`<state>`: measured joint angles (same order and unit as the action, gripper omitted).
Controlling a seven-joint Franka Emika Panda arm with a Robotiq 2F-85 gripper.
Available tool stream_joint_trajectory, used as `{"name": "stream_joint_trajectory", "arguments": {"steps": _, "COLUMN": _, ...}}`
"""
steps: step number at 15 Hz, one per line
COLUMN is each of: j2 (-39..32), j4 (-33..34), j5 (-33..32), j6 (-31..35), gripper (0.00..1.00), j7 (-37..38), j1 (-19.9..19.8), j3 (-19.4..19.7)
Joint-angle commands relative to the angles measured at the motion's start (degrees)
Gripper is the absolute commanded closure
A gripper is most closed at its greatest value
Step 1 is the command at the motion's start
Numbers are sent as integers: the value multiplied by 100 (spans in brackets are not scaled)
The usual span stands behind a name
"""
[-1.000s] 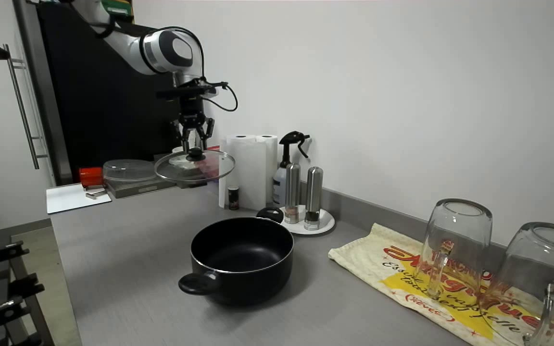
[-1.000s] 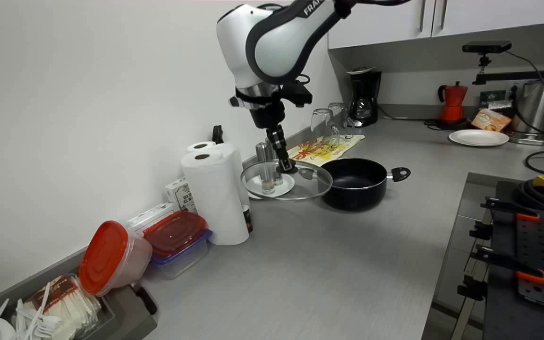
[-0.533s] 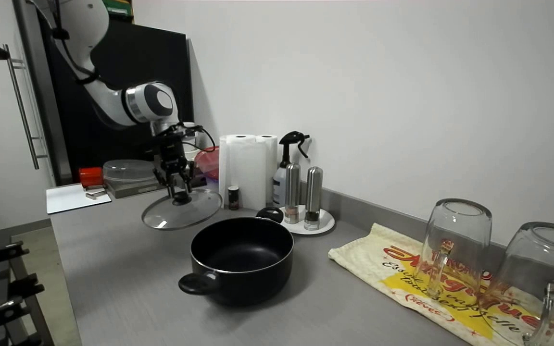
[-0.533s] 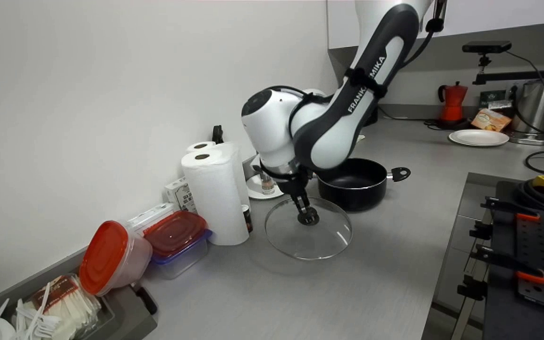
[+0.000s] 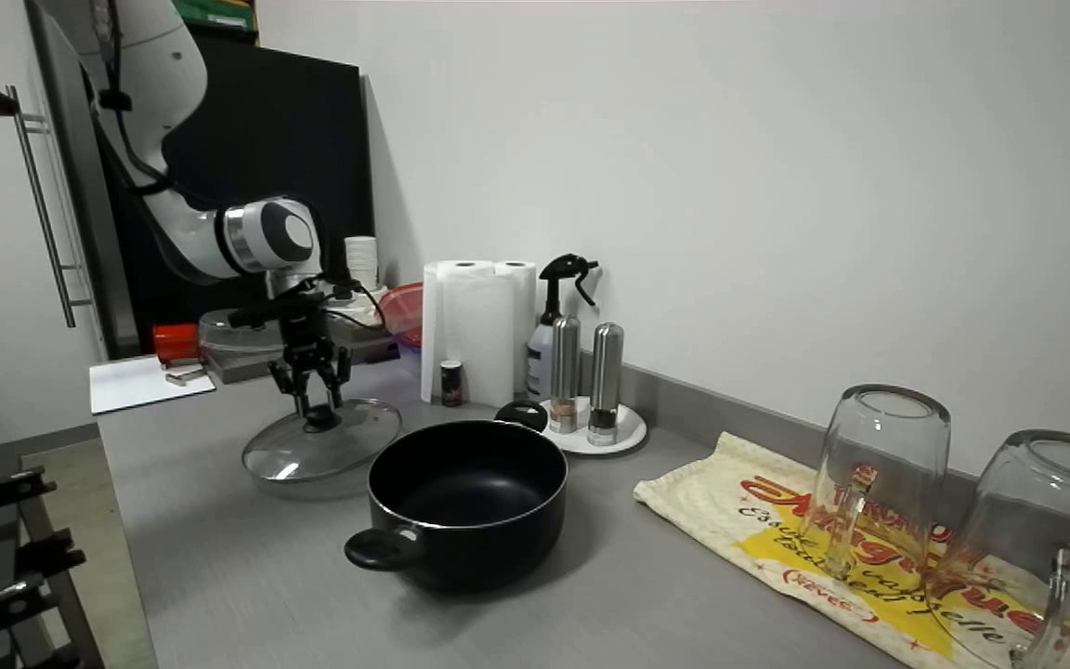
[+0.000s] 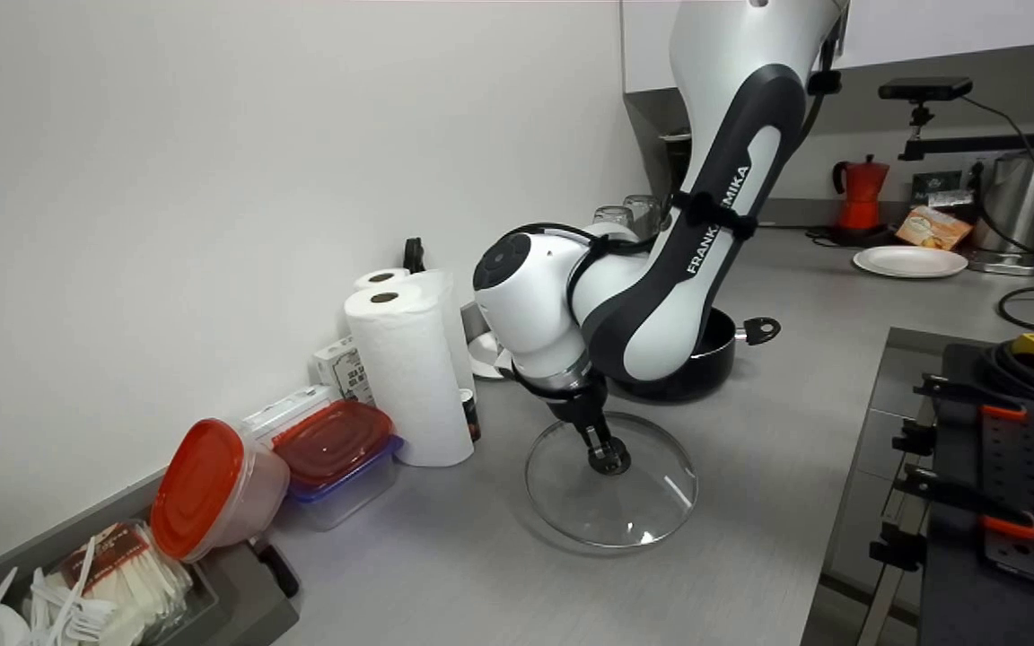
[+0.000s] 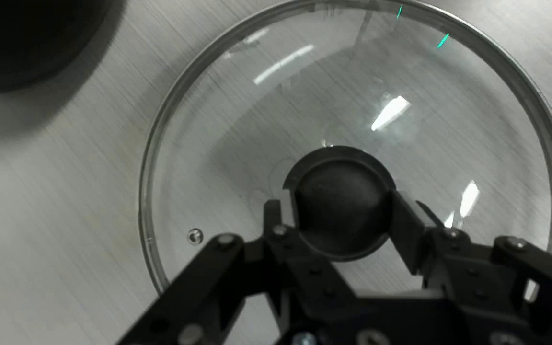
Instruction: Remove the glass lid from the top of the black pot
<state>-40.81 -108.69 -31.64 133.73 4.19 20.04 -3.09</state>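
Glass lid (image 6: 629,507), one: round, see-through, silvery-grey rim, black knob (image 7: 343,191) at centre, small metal-ringed spot (image 7: 195,236) near the rim, bright glints across the glass. Placement: low at the bench (image 5: 247,576), apart from the black pot (image 5: 489,548), on the side toward the bench corner with the white board (image 5: 150,383); unclear whether touching the surface or just above. Gripper (image 7: 340,211), one: clamped on the lid's knob, a finger to either side. Black pot: upright, dark inside in view, between the edge along the wall (image 5: 776,186) and the edge opposite. Against half a second ago: lid lower and nearer the edge away from the wall, gripper down with it; pot in the same spot.
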Motion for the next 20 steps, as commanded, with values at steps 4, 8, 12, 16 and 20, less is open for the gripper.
{"name": "stream_joint_trajectory", "arguments": {"steps": 4, "j2": 164, "j4": -131, "j5": 339, "j6": -525, "gripper": 76, "j7": -697, "j1": -116, "j3": -248}}
{"name": "stream_joint_trajectory", "arguments": {"steps": 8, "j2": 138, "j4": -149, "j5": 359, "j6": -779, "gripper": 76, "j7": -945, "j1": -118, "j3": -306}}
{"name": "stream_joint_trajectory", "arguments": {"steps": 12, "j2": 108, "j4": -145, "j5": 303, "j6": -795, "gripper": 76, "j7": -928, "j1": -100, "j3": -291}}
{"name": "stream_joint_trajectory", "arguments": {"steps": 16, "j2": 50, "j4": -182, "j5": 289, "j6": -678, "gripper": 76, "j7": -871, "j1": -102, "j3": -281}}
{"name": "stream_joint_trajectory", "arguments": {"steps": 20, "j2": -76, "j4": -206, "j5": 319, "j6": -539, "gripper": 76, "j7": -797, "j1": -127, "j3": -264}}
